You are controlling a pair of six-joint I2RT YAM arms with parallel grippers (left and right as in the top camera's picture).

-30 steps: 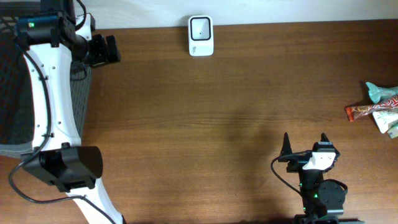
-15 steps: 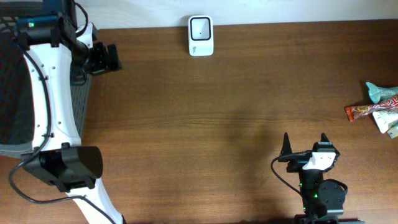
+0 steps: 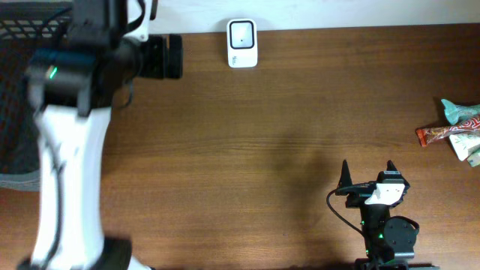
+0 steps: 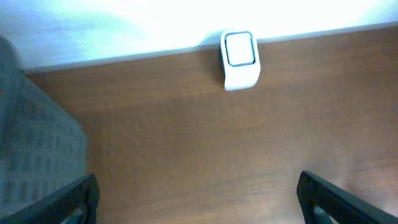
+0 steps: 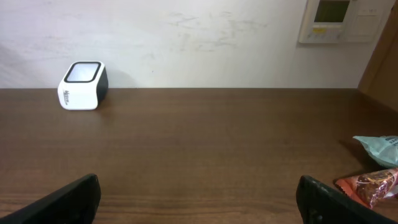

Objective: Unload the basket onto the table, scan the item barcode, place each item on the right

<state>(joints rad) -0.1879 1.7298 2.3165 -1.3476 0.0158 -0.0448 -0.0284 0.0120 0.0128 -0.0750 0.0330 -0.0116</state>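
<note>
Two grippers to report, both spread wide and holding nothing. Starting with the right gripper (image 3: 367,178): parked at the near edge of the table (image 3: 262,150), pointing across it toward the far wall. Only its two dark fingertips (image 5: 62,202) showing in its own camera, at the bottom corners. Then the left gripper (image 3: 163,57): up near the far left corner, above the wood, aimed toward the scanner (image 3: 242,43). Smeared by blur from overhead, so hard to trace there (the wrist view gives the tips far apart, bare wood between).

Scanner itself a white box with a dark-rimmed pale window on top, at the far edge against the wall, near the left gripper but not touching it.

Over at the right edge, the snack packets (image 3: 459,133): a red-brown wrapper (image 3: 439,135) and a teal packet (image 3: 457,111), with a paler one cut off by the frame. Well apart from the scanner and both grippers. Print too small to read.

At the far left, a dark mesh (image 3: 19,90), largely covered by the blurred white left arm (image 3: 67,172); cannot tell what it belongs to. In the right wrist view, a wall panel (image 5: 339,18), clipped at the top.
</note>
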